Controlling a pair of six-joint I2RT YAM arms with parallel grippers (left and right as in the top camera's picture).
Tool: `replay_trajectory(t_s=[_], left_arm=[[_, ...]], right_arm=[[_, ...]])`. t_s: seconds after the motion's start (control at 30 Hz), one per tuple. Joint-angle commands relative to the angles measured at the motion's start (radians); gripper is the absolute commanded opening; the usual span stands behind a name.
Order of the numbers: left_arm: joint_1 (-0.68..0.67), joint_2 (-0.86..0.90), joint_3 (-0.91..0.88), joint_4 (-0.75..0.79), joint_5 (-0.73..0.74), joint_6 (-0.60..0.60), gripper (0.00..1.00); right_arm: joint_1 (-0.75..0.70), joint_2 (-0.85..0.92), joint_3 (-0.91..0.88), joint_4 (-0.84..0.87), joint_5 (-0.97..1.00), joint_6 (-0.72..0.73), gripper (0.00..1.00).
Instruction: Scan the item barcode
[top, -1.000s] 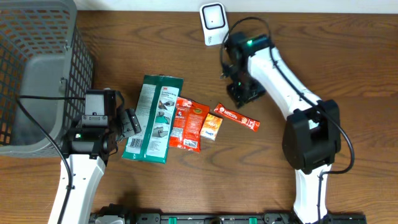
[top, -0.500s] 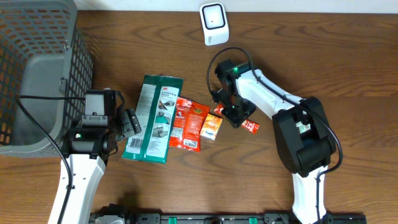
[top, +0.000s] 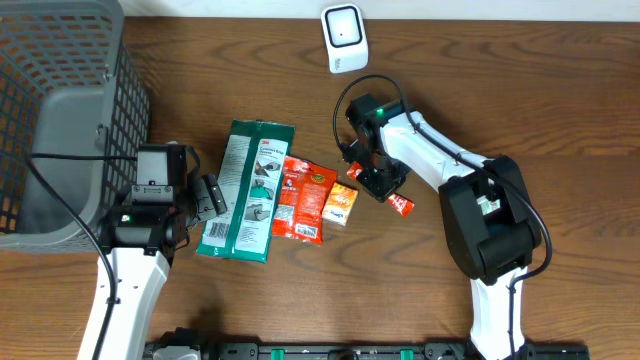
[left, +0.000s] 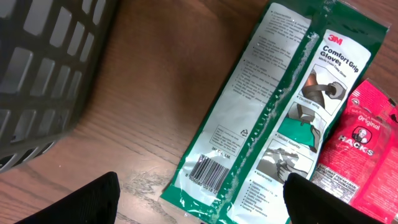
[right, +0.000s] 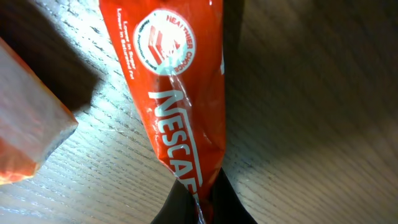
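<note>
1. Currently gripping Nescafe sachet (right: 180, 93) w/ R claw (top: 378, 180), clamped shut, mid-bench (top: 560, 120).
2. Long axis diagonal; scanner (top: 343, 38) well apart toward far edge, nearer R arm.
3. Holding L claw (left: 199, 205) apart, idle.

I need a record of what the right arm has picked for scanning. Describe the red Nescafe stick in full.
The Nescafe stick is a slim sachet of glossy, slightly crinkled red-orange film, with white lettering along its length and a round white emblem near one end. No barcode shows on this face. The right gripper is shut on it, an end showing either side from overhead. It is at the wooden table, beside a small orange packet; whether it is lifted cannot be told.
</note>
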Motion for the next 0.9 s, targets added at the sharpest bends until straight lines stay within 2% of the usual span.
replay_trajectory(t_s=[0.0,0.2,0.43,0.6,0.7,0.73,0.77,0.8,0.83,0.87], left_arm=[[0.003,0.002,0.014,0.001,0.005,-0.002,0.85],[0.003,0.002,0.014,0.001,0.006,-0.002,0.85],[0.003,0.002,0.014,0.001,0.006,-0.002,0.85],[0.003,0.002,0.014,0.001,0.006,-0.002,0.85],[0.003,0.002,0.014,0.001,0.006,-0.002,0.85],[0.003,0.002,0.014,0.001,0.006,-0.002,0.85],[0.003,0.002,0.014,0.001,0.006,-0.002,0.85],[0.003,0.002,0.014,0.001,0.006,-0.002,0.85],[0.003,0.002,0.014,0.001,0.006,-0.002,0.85],[0.003,0.002,0.014,0.001,0.006,-0.002,0.85]], right_arm=[[-0.001,-0.023,0.044,-0.030,-0.073,0.033,0.01],[-0.041,-0.104,0.125,-0.106,-0.204,0.077,0.01],[-0.142,-0.135,0.116,-0.114,-0.215,0.371,0.01],[-0.208,-0.135,0.005,0.001,-0.221,0.645,0.01],[-0.214,-0.135,-0.069,0.071,-0.247,0.755,0.03],[-0.213,-0.135,-0.090,0.090,-0.249,0.787,0.10],[-0.212,-0.135,-0.104,0.100,-0.249,0.809,0.34],[-0.212,-0.135,-0.116,0.106,-0.249,0.823,0.67],[-0.212,-0.135,-0.126,0.116,-0.247,0.821,0.93],[-0.213,-0.135,-0.128,0.115,-0.240,0.820,0.95]])
